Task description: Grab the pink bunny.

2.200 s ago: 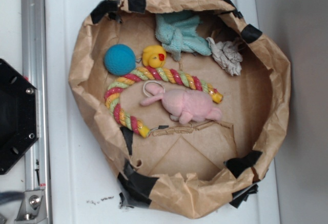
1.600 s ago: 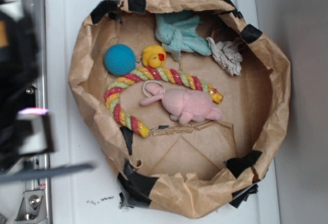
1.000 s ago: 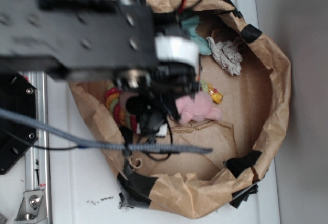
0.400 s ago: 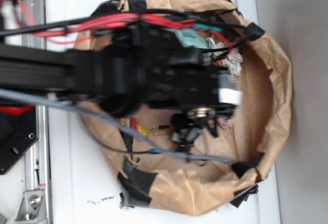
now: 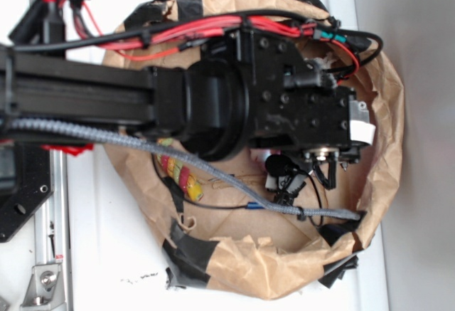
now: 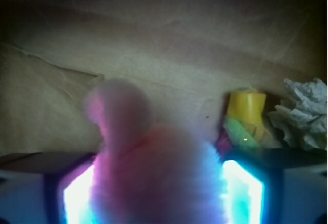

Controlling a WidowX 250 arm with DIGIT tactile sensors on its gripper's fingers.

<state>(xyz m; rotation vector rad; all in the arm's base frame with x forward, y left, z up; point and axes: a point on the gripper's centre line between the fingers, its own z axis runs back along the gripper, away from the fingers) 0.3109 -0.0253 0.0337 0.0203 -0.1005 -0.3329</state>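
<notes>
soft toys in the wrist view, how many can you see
2: the pink bunny fills the gap between the glowing fingers, and the rope toy end shows at right. Others may be hidden.

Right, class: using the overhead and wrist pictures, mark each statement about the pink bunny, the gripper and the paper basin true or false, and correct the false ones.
1. In the wrist view the pink bunny sits between the two glowing fingers. True.
2. A yellow rope end lies right of the bunny. True.
3. The arm is outside the paper basin. False: it reaches over it.
4. The bunny shows fully in the overhead view. False: the arm hides nearly all of it.
</notes>
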